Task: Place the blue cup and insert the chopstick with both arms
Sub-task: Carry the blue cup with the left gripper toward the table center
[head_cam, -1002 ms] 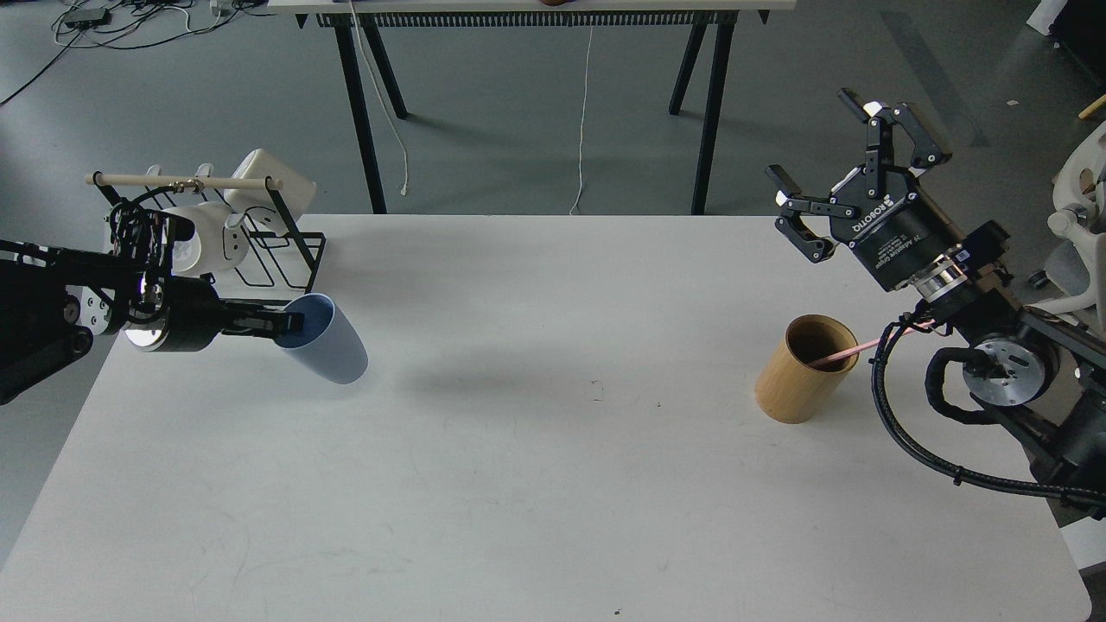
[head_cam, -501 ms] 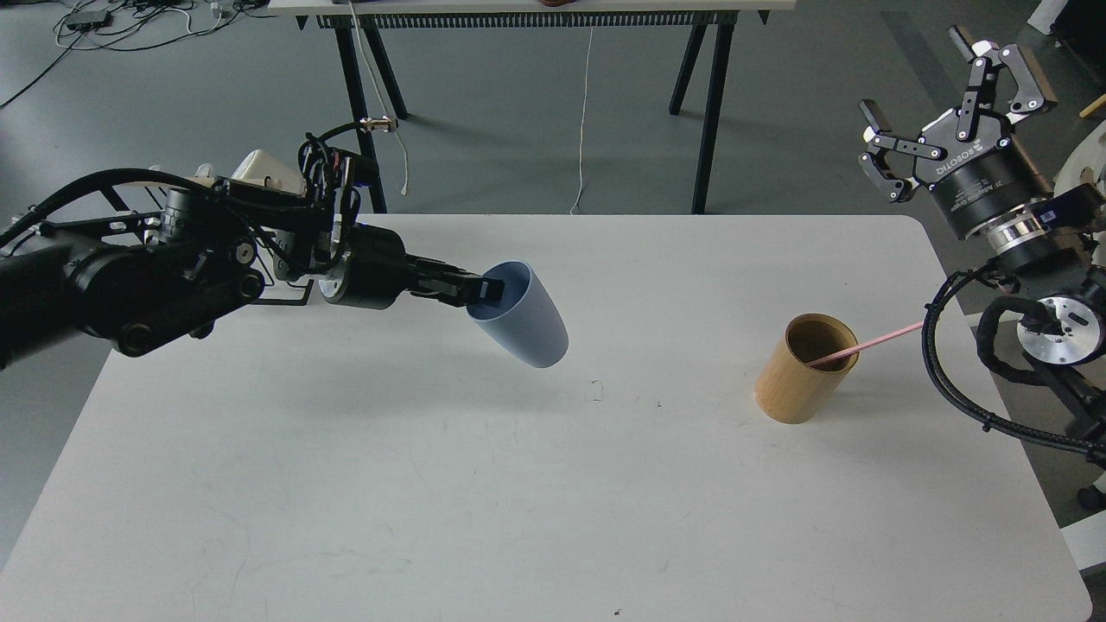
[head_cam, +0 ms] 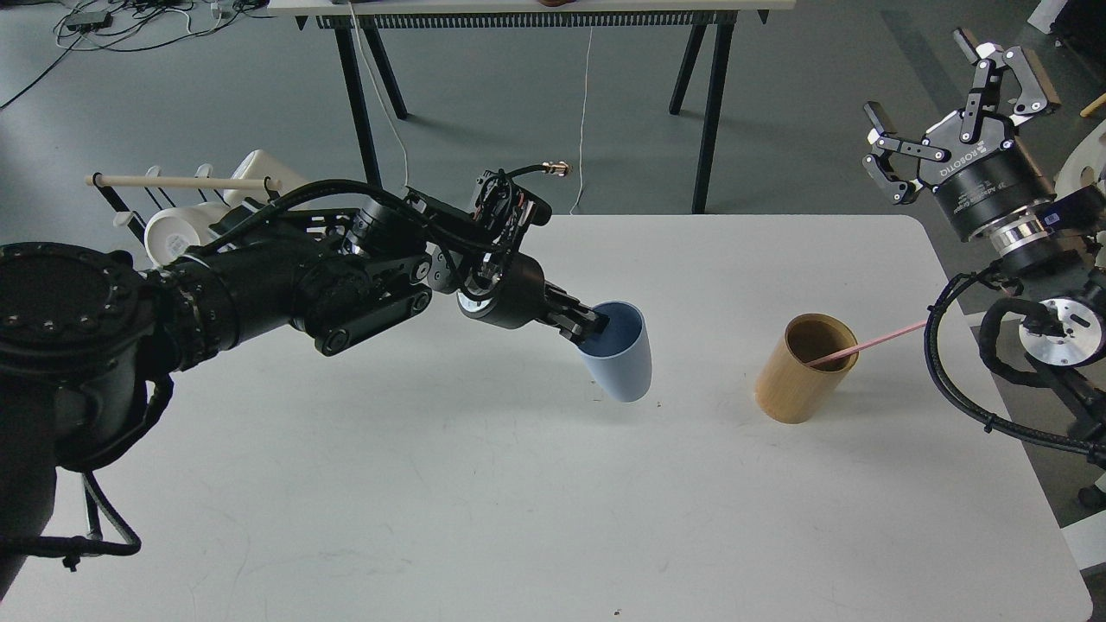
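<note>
The pale blue cup (head_cam: pixel 620 354) hangs near upright at the table's middle, its base close to the white table (head_cam: pixel 484 510). My left gripper (head_cam: pixel 591 326) is shut on the cup's near rim, one finger inside. A thin pale pink chopstick (head_cam: pixel 873 343) leans out of the tan wooden cylinder (head_cam: pixel 804 370) toward the right, right of the cup. My right gripper (head_cam: pixel 950 95) is open and empty, raised off the table's far right edge, well above the chopstick.
A black wire rack (head_cam: pixel 186 203) with white mugs and a wooden bar stands at the table's back left, partly hidden by my left arm. Black cable hoses (head_cam: pixel 959 389) loop beside the table's right edge. A black-legged table (head_cam: pixel 536 52) stands behind.
My left arm has carried the blue cup from the rack at the left to the table's middle and brought it from tilted to near upright. My right gripper rose and drew back to the right.
</note>
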Controlling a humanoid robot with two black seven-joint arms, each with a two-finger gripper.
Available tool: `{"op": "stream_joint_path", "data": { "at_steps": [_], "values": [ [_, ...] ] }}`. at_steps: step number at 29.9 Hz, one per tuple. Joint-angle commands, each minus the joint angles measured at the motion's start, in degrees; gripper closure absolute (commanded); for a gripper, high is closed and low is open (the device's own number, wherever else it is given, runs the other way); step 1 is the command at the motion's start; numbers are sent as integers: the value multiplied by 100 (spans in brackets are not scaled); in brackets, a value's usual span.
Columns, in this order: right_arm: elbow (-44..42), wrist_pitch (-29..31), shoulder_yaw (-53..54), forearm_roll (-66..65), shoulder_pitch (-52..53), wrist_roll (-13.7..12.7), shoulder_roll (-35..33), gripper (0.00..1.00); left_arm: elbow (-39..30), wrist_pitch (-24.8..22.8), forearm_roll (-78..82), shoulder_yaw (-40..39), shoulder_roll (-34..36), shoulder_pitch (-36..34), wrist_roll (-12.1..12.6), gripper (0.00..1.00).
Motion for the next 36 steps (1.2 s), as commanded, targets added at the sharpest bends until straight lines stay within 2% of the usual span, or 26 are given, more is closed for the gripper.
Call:
{"op": "stream_joint_path", "data": {
  "at_steps": [1,9,25,36],
  "values": [
    [1,0,1,-1,-16,0,-17,2,521,86,23,300,-97,-20,1,100],
    [1,0,-8,-1,-16,0,-17,2,777,95,23,598,-97,-11,1,100],
    [-78,0,-35,-9,-16,0,-17,2,548,59,-12,590,-97,-2,1,100],
    [-78,0,-35,-9,-34,0,-17,2,531,42,5,590,-97,68,1,94]
  ]
}}
